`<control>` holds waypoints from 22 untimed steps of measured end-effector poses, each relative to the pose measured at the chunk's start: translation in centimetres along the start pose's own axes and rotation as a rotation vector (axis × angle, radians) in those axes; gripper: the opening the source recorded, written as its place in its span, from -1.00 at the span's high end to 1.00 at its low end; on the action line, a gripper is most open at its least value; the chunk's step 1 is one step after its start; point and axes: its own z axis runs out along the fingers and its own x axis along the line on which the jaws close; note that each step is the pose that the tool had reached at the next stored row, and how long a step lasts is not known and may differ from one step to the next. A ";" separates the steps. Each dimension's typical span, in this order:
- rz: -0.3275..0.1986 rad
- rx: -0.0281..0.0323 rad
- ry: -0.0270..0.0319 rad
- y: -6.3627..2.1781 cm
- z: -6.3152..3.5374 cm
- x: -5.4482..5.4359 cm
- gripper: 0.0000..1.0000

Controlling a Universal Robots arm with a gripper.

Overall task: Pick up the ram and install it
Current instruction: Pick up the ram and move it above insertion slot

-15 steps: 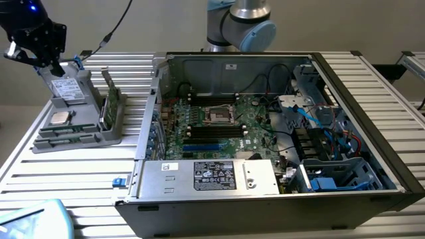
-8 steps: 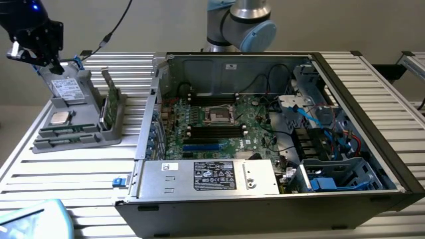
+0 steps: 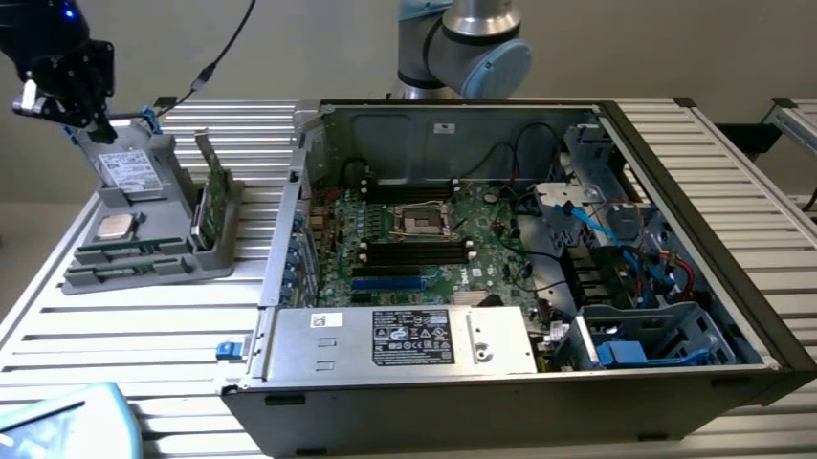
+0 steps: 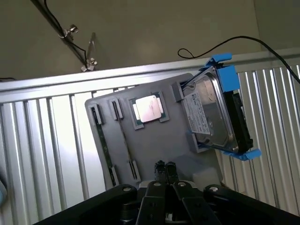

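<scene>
The black two-fingered claw [image 3: 98, 124] hangs over the far end of a grey plastic parts tray [image 3: 141, 273] at the exterior view's left. In the wrist view its fingertips [image 4: 165, 166] are pressed together with nothing between them, so it is closed and empty, clear of the tray [image 4: 159, 140] below it. The ram [image 3: 210, 206], a long narrow green circuit-board stick, stands on edge in a slot at the near end of the tray. From the wrist it shows edge-on as a thin greenish strip [image 4: 105, 145]. A square silver processor chip [image 3: 118, 226] lies flat in its recess on the tray [image 4: 149, 110]. A silver hard drive with blue plastic rails [image 4: 213, 112] leans at the tray's raised end, just beside the claw [image 3: 128, 172]. The tray sits on a ribbed metal table [image 3: 153, 335], next to an open black desktop computer case [image 3: 383, 143] lying on its side. Inside the case are a green motherboard [image 3: 422, 249] and a silver power supply box with a label [image 3: 408, 339].
</scene>
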 end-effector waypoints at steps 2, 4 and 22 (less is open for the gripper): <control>-0.017 -0.0106 0.0052 0.04 0.02 0.0 0.79; -0.034 -0.0200 0.0121 0.09 0.04 0.0 0.79; -0.208 -0.0523 0.1810 0.37 0.25 0.0 0.79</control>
